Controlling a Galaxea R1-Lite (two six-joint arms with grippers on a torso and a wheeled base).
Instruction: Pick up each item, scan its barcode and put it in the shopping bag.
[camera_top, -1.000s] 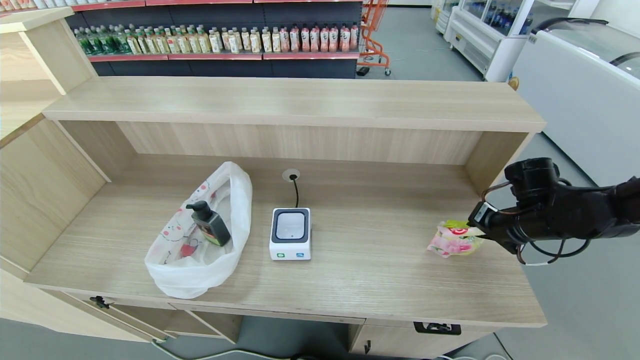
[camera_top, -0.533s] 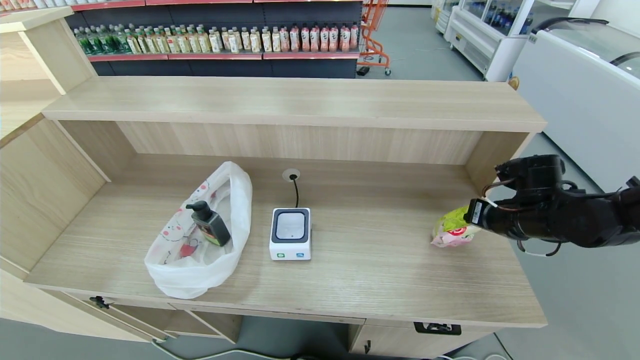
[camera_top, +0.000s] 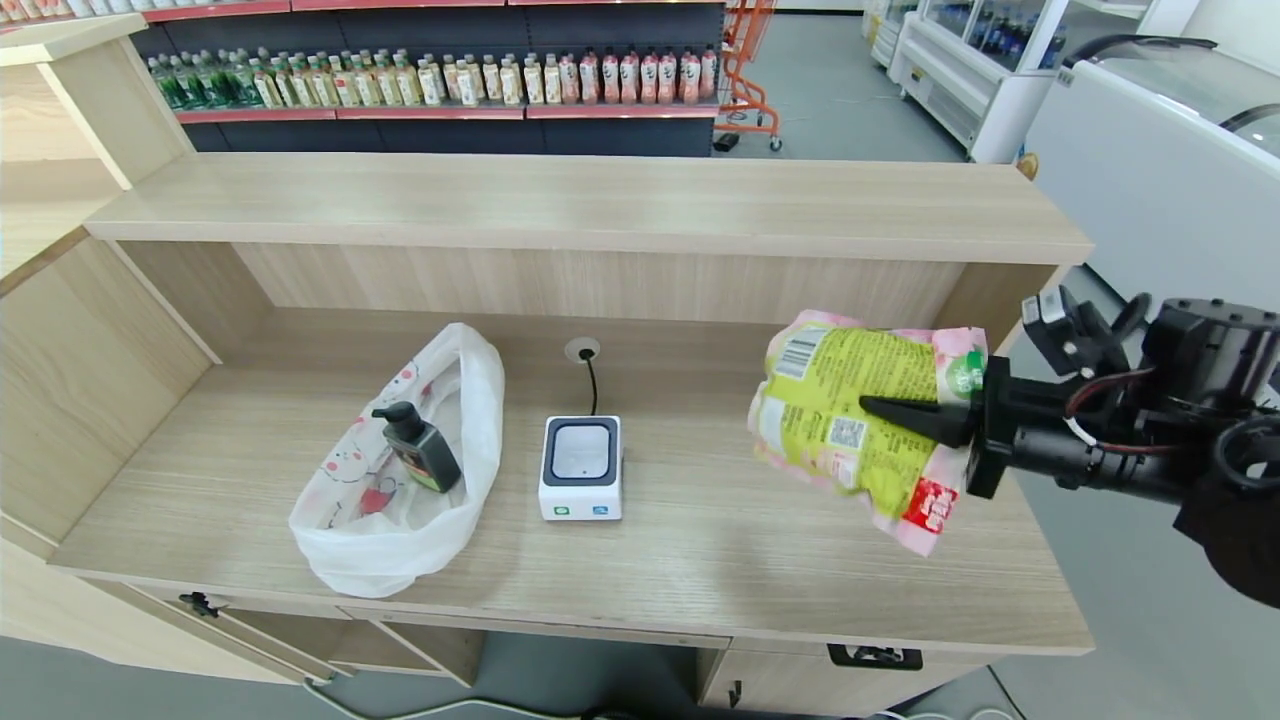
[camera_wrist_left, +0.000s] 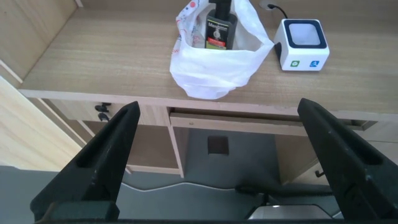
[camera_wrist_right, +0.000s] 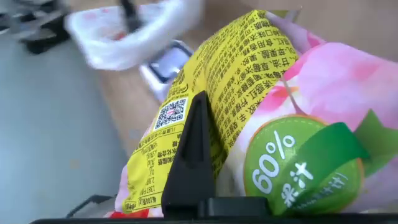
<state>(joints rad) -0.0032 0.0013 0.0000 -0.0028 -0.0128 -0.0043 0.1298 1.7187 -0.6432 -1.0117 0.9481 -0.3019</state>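
While the right gripper (camera_top: 900, 415) hangs in the air above the right end of the counter (camera_top: 700, 560), its jaws are clamped on the snack pouch (camera_top: 840, 375), one dark finger lying across the yellow-green back, the other hidden behind the pouch. Pouch is off the wood, tilted, with the barcode corner toward the scanner (camera_top: 581, 466) and a red-and-pink sealed edge hanging low. Its front face is turned away from the head camera; the right wrist view cuts it off at the edges and shows a blurred scanner and shopping bag behind it. Scanner sits mid-counter, well apart from the pouch, its black cable running to a round hole at the back. Shopping bag (camera_top: 370, 560) lies just left of the scanner, mouth open, with a dark pump bottle (camera_top: 420, 452) inside, its base hidden by the plastic. Left gripper (camera_wrist_left: 217, 124) hangs in front of the counter over the floor, jaws wide apart, nothing between them.
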